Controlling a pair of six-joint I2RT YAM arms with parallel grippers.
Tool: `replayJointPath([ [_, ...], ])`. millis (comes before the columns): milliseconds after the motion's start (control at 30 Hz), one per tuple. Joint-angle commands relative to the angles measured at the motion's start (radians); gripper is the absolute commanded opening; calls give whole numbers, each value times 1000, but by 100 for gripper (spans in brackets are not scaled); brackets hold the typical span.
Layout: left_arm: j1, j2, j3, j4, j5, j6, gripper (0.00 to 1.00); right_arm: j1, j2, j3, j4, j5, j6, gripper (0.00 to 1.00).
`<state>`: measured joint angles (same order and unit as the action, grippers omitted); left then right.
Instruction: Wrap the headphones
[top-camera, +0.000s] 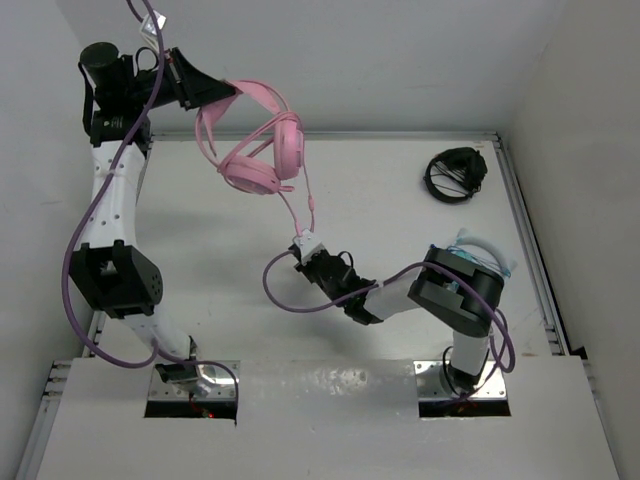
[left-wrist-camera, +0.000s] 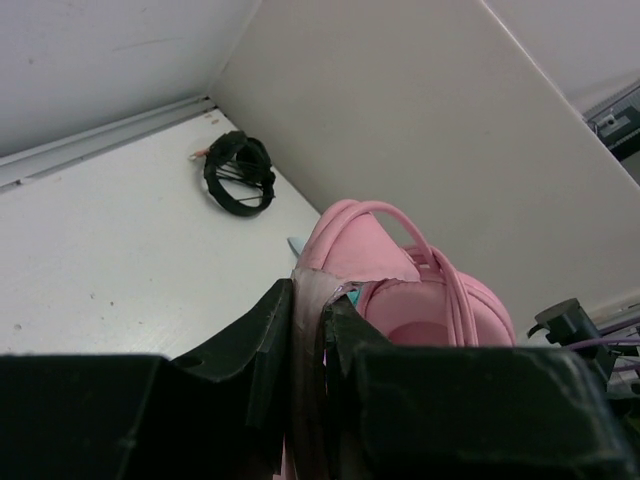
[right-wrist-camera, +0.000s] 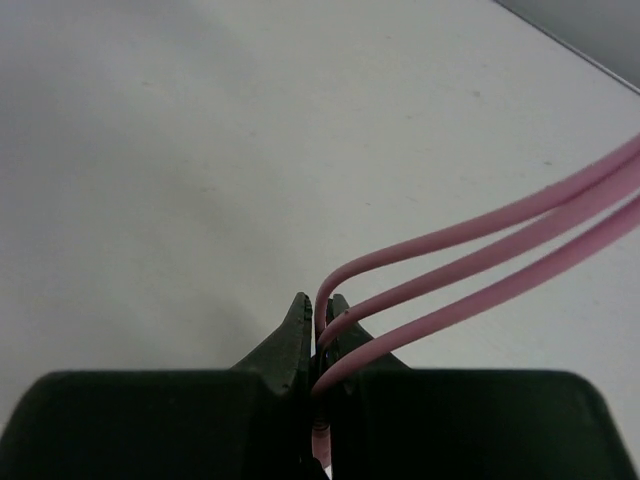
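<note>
1. Left pincer (left-wrist-camera: 310, 300): jaws closed tight on the pink band of the headphones (top-camera: 262, 150). It holds them in the air over the far left part of the worktop (top-camera: 400, 215), earcups hanging below the band.
2. Right pincer (right-wrist-camera: 318, 322): jaws closed on the cable (top-camera: 306, 200), near the middle of the worktop. The right wrist view shows three pink strands running out of the jaws side by side, one bending sharply at the jaw tips.
3. Cable run: in the top view it drops from the lower earcup straight to the right pincer, clear of the worktop.
4. Done, by my judgement: both ends of the job are secured, with the headphones held up and the cable gathered into several strands at one grip.
5. Left to do: turns of cable show around the band and earcups, so the winding itself appears started but not yet finished. Whether loose cable lies beyond the right pincer cannot be told.
6. Other item: a black coiled bundle (top-camera: 455, 175) lies at the far right of the worktop, well apart from both pincers.
</note>
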<state>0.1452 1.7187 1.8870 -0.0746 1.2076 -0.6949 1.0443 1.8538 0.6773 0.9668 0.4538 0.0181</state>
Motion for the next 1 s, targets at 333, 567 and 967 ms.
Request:
replayJointPath([
  [333,16,-87,-26,49,-29,-38,0,68,194,525,-387,-228,-220,0],
  [567,5,-125,-120,-189,-186,311,0,69,213,827,-585,-435,-185,0],
  [967,-107,-166,-233,-403,-497,845,0,80,150,1042,-890,-561,-233,0],
])
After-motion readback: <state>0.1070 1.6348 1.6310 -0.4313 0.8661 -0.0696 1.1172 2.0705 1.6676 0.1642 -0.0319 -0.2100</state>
